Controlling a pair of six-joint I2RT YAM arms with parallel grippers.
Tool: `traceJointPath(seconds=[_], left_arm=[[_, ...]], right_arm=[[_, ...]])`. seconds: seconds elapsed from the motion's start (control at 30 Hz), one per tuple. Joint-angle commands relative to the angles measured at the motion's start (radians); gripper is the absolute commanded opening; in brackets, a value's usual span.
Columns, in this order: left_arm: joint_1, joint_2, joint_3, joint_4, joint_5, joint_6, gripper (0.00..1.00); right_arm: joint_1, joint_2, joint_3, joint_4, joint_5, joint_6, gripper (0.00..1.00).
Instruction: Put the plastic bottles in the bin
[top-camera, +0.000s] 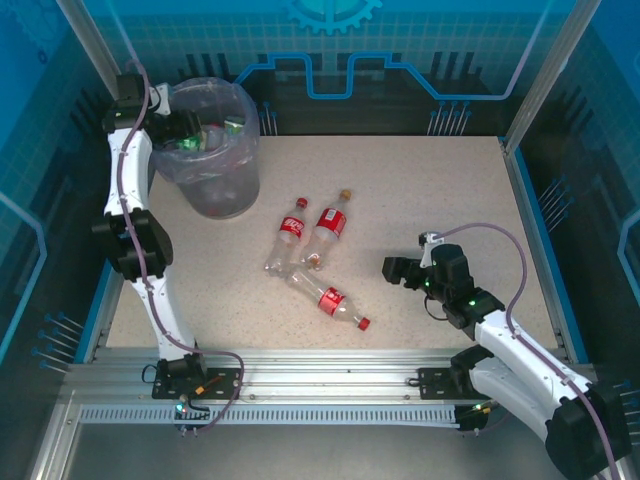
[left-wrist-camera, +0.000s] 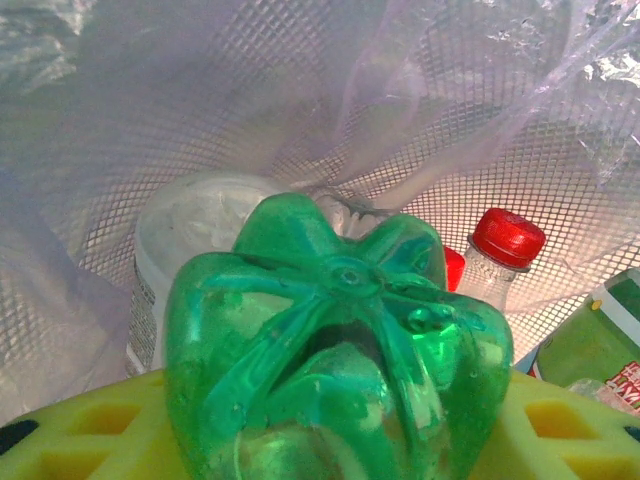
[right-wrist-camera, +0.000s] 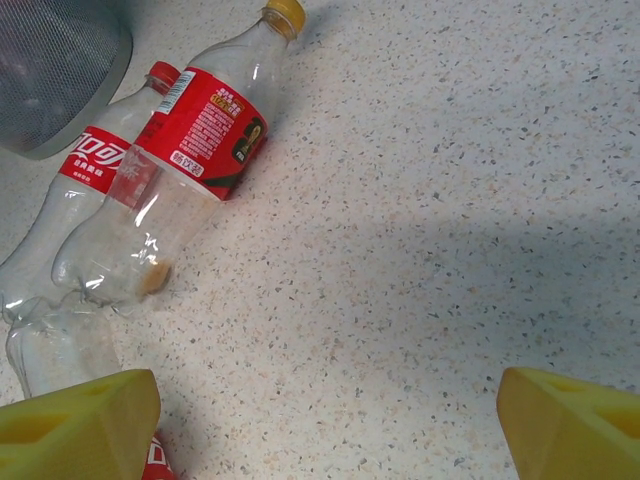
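Bottles are partly dealt with, by my reckoning. My left gripper (top-camera: 183, 133) hangs over the mouth of the bin (top-camera: 232, 185), and its yellow fingers (left-wrist-camera: 90, 425) are closed on either side of the green bottle (left-wrist-camera: 340, 340), whose base faces up toward my wrist camera. Below it, inside the bin, I can see a red-capped bottle (left-wrist-camera: 505, 245), a white-topped container (left-wrist-camera: 205, 215) and something with a green label at the liner's right side; how many lie in there altogether I cannot tell.

Three bottles lie on the table outside the bin, all on the side toward my right arm. The red-labelled bottle with a red cap (top-camera: 290, 233) lies nearest the bin, and the gold-capped bottle (top-camera: 328, 225) is touching it. The third bottle (top-camera: 330, 300) lies just beyond their bases, farther from the bin.

My right gripper (top-camera: 398, 270) sits low over the table, beyond all three from the bin, its fingers spread wide with nothing between them.

So I judge one bottle ready for release into the bin and three yet to collect.
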Motion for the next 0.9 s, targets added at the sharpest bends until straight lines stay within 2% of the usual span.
traceJointPath(seconds=[0.0,0.07,0.2,0.3,0.87], left_arm=[[-0.010,0.008,0.021,-0.039,0.010,0.032,0.68],[-0.011,-0.008,0.020,-0.029,0.010,0.032,0.79],[-0.015,-0.032,0.027,-0.022,0.005,0.032,0.91],[-0.015,-0.043,0.037,-0.025,0.005,0.032,0.97],[-0.015,-0.138,0.121,-0.100,-0.026,0.052,0.99]], right_arm=[[-0.015,-0.014,-0.012,-0.013,0.015,0.001,0.88],[-0.014,-0.012,-0.015,-0.009,0.015,0.000,0.88],[-0.015,-0.004,-0.018,0.002,0.011,0.002,0.88],[-0.015,-0.004,-0.020,0.005,0.008,0.002,0.88],[0.001,0.002,0.023,-0.071,0.000,-0.054,0.87]])
